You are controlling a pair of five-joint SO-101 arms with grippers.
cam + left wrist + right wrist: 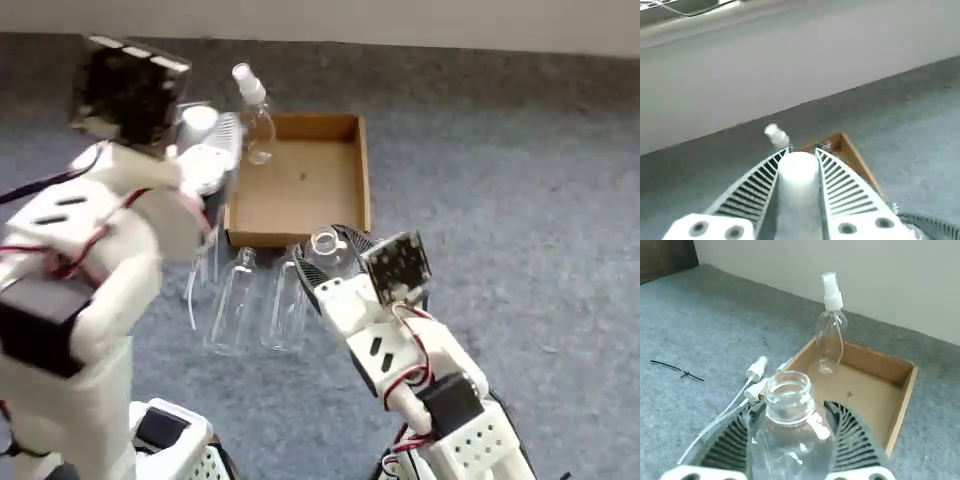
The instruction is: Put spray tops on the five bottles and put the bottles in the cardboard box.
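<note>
A clear bottle with a white spray top [254,112] [831,325] stands upright in the far left corner of the cardboard box [322,215] [902,395]. My left gripper [214,136] [801,151] is raised beside the box's left wall, shut on a white spray top [799,176] [198,122]. My right gripper [326,252] [792,409] sits at the box's near edge, shut on an upright open-necked clear bottle [788,396] [324,242]. Two more open bottles [232,300] [287,304] lie on the carpet in front of the box.
Loose spray tops with long tubes [757,371] [194,282] lie left of the box's near corner. A black tie [678,371] lies on the grey carpet farther off. A pale wall [790,75] runs behind the box. Open carpet lies right of the box.
</note>
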